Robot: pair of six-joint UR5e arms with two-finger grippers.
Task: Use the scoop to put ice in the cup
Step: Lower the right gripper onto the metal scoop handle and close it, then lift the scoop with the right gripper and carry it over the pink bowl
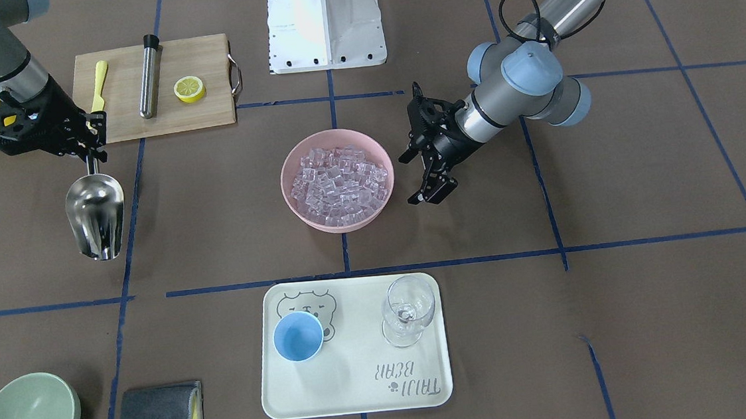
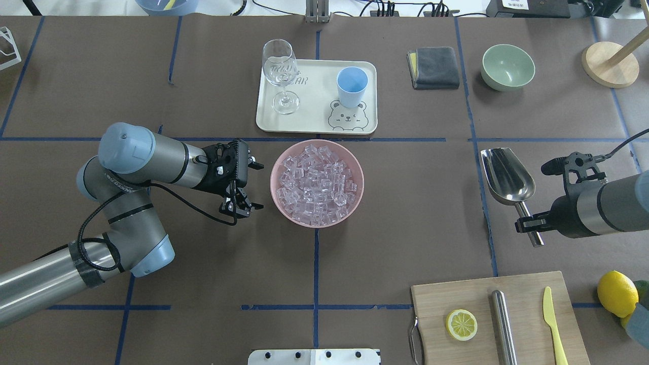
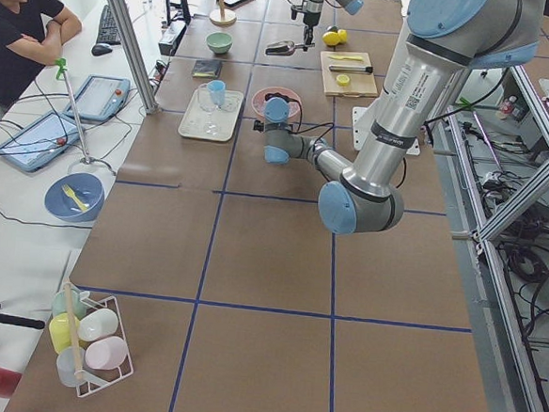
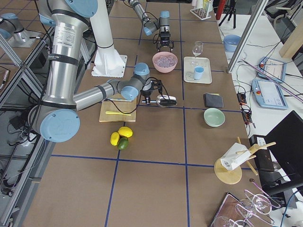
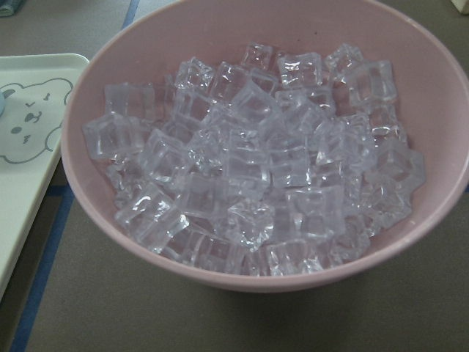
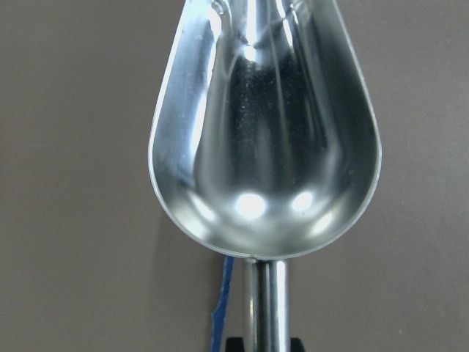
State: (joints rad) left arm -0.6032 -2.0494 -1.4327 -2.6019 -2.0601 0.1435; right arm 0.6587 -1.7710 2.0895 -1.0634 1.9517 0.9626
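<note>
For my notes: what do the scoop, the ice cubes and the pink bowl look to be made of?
The scoop: polished metal, likely steel; its trough mirrors bright highlights. The ice: clear, glassy cubes with crisp edges and no meltwater showing, so possibly acrylic rather than frozen; the look leaves it open. The pink bowl: opaque and matte, probably plastic; no shine on its wall.

"TAIJI BEAR" on the cream tray (image 1: 356,334)

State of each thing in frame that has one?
scoop: empty, handle in right hand
ice: heaped in pink bowl
cup: upright, empty, on tray
glass: upright, on tray
left hand: open, holding nothing
right hand: shut on scoop
green bowl: upright, empty
</note>
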